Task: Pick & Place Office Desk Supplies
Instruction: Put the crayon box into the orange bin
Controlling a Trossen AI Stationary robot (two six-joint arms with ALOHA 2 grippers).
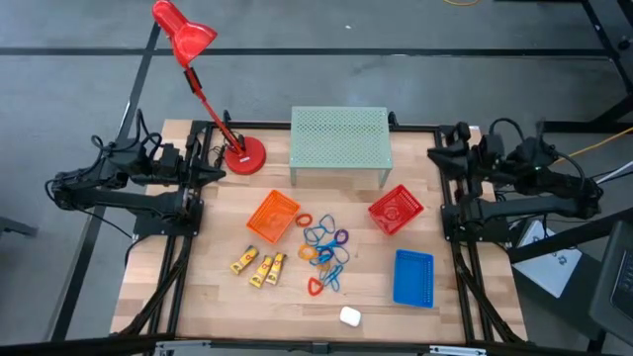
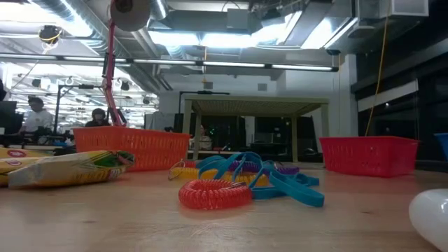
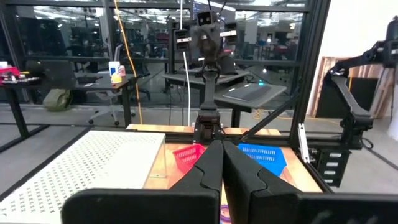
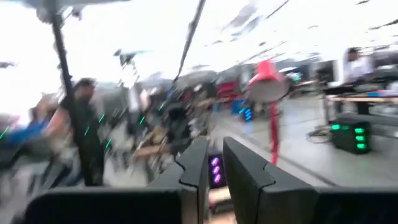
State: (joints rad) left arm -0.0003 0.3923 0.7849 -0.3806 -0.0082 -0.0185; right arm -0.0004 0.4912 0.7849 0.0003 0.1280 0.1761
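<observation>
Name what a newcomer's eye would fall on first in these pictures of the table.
The tall red desk lamp stands at the table's far left corner, beside a pale green mesh riser. Mid-table lies a heap of coloured loops, ringed by the orange basket, red basket, blue basket and three yellow tubes.

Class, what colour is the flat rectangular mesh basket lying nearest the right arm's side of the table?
Blue basket; it shows best in the high view.
</observation>
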